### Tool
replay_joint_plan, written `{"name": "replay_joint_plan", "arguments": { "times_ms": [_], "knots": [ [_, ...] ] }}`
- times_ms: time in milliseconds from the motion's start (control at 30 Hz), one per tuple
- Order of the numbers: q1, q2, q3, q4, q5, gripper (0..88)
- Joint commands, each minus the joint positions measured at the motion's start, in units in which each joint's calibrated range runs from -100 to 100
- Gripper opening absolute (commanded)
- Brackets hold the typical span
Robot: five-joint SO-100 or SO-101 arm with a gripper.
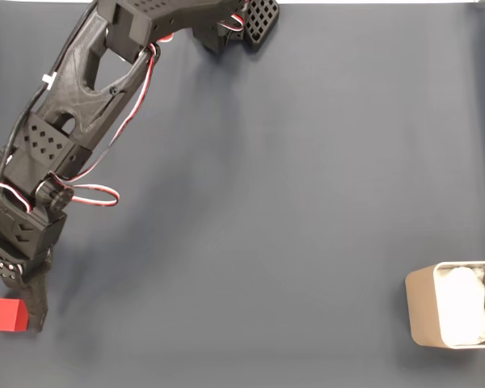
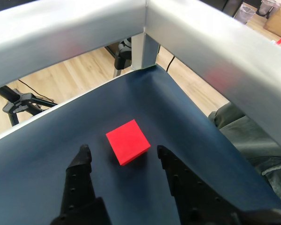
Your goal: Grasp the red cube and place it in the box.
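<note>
The red cube [image 1: 6, 314] lies at the far lower left of the dark blue mat in the fixed view, close to the mat's edge. My gripper [image 1: 16, 301] is down over it at the end of the outstretched black arm. In the wrist view the gripper [image 2: 123, 151] is open. The red cube [image 2: 128, 141] sits flat on the mat just ahead of and between the two black fingertips [image 2: 84, 154], apart from both. The box [image 1: 420, 311], beige-grey with white padding [image 1: 465, 315] inside, stands at the lower right edge, far from the gripper.
Silver frame rails [image 2: 145, 18] meet in a corner just beyond the cube, where the mat [image 2: 61, 136] ends. Wooden floor, tripod legs [image 2: 18, 101] and grey-green fabric [image 2: 253, 136] lie past the edge. The arm's base with a black perforated part [image 1: 259, 20] is at the top.
</note>
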Motion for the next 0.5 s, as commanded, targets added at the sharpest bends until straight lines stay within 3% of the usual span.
{"name": "replay_joint_plan", "arguments": {
  "times_ms": [0,467],
  "knots": [
    [-0.03,0.28,-4.75,-1.40,-0.29,34.3],
    [-0.17,5.05,-8.67,-2.88,-1.86,35.5]
  ]
}}
